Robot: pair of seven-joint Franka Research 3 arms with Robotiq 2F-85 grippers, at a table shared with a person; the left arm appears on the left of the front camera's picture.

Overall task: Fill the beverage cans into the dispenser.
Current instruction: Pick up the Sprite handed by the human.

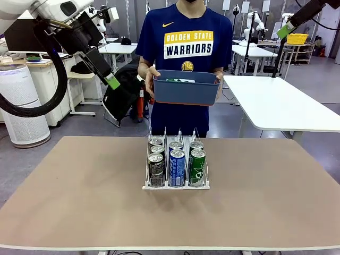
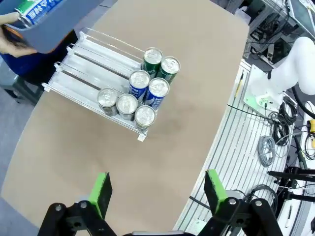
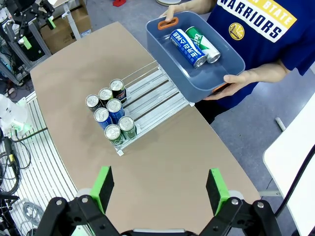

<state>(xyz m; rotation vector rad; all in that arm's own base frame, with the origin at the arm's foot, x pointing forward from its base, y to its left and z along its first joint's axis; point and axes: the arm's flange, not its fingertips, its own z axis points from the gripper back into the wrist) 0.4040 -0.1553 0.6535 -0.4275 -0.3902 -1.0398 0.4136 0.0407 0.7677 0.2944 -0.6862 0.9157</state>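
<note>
The dispenser (image 1: 175, 186) sits mid-tabletop (image 1: 79, 202), a clear-and-white plastic rack of three narrow lanes parted by thin upright dividers, with a low lip at the front. By my reckoning it is partly filled. Seven slim aluminium cans stand upright and packed against that lip: three black cans (image 1: 156, 169) in one outer lane, two blue cans (image 1: 177, 166) in the middle lane and two green cans (image 1: 197, 166) in the other outer lane. Their silver tops shine, and the rear stretch of every lane is bare ribbed plastic. Just beyond the dispenser's far end a person (image 1: 186, 42) holds a dark blue tub (image 3: 197, 78) in both hands (image 3: 241, 81). It is a smooth rectangular tub with orange handle cut-outs, and a blue can (image 3: 187, 46) and a green can (image 3: 204, 43) lie on their sides in it, so at least these two remain to be loaded. The left claw (image 2: 156, 189) hangs high above the tabletop on the dispenser's near side, its green-padded fingers spread wide and holding nothing. The right claw (image 3: 158, 184) does the same, also gaping and empty.
</note>
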